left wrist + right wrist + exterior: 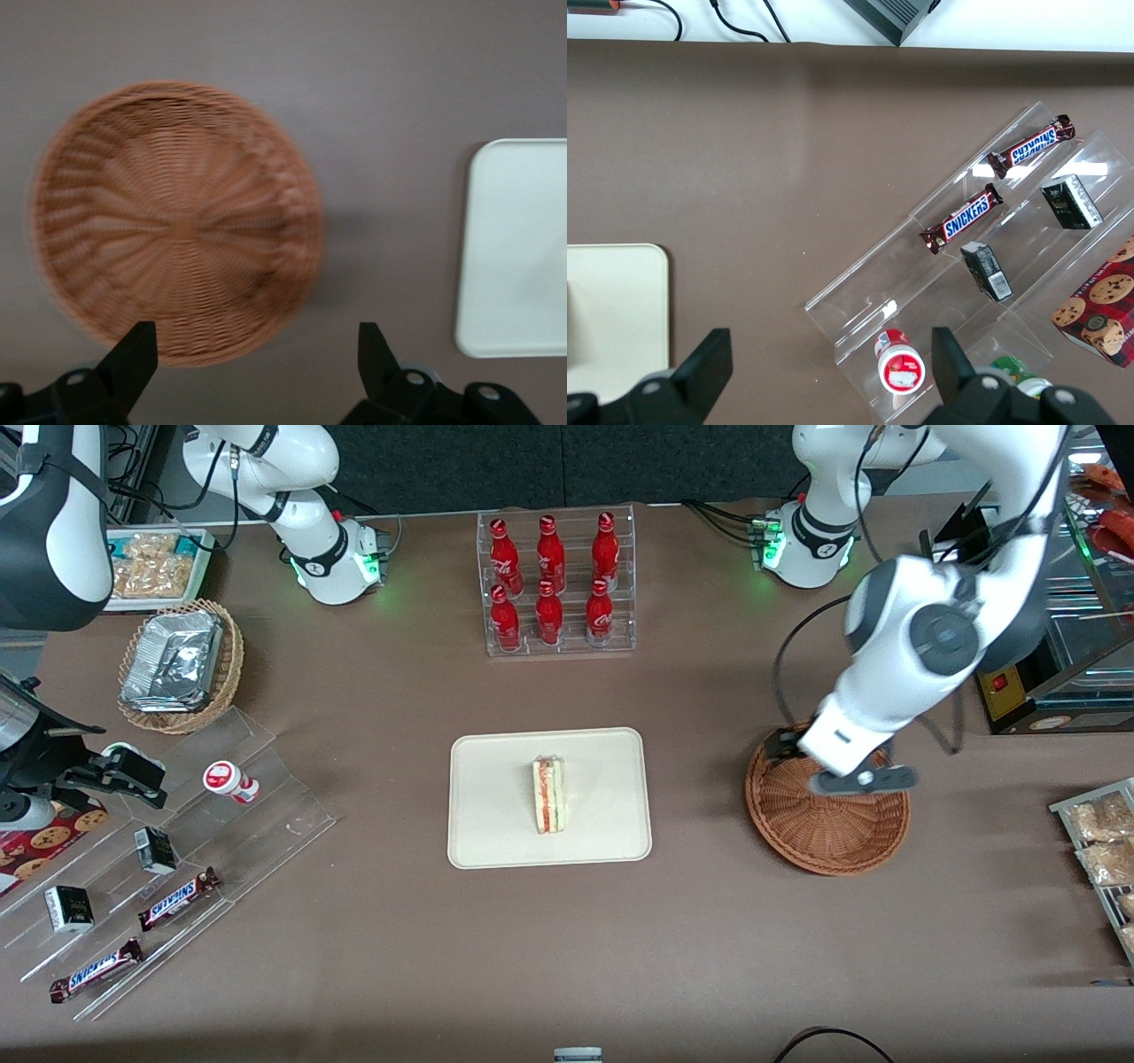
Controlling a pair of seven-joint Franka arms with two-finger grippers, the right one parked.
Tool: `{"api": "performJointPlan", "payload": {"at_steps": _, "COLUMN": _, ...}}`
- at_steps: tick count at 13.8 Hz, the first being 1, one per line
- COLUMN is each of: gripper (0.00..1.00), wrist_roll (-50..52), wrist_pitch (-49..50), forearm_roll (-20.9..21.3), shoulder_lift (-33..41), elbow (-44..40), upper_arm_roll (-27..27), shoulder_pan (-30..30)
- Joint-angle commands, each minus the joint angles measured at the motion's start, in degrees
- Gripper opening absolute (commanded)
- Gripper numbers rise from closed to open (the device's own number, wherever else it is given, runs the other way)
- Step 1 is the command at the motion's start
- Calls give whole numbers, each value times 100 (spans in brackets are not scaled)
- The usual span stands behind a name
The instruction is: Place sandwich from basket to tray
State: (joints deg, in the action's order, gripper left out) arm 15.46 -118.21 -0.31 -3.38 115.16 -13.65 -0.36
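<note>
Open end effector (pixel 250 354) hovers over the basket (pixel 827 815); sandwich (pixel 548 794) lies on the tray (pixel 496 824).

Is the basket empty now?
Empty: the basket shows bare weave under the open tool; the sandwich lies on the tray.
</note>
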Motion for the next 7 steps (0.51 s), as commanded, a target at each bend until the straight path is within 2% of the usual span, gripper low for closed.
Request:
{"api": "performJointPlan", "payload": {"at_steps": 1, "gripper": 100, "wrist_roll": -464, "wrist_pitch": 629, "forearm_roll": -136, "shoulder_lift": 856, "elbow": 403, "upper_arm_roll": -33, "shoulder_pan": 448}}
{"api": "performJointPlan", "payload": {"at_steps": 7, "gripper": 100, "wrist_roll": -709, "wrist_pitch": 2380, "forearm_roll": -171, "shoulder_lift": 918, "elbow": -1046, "upper_arm_roll": 90, "shoulder_pan": 739}}
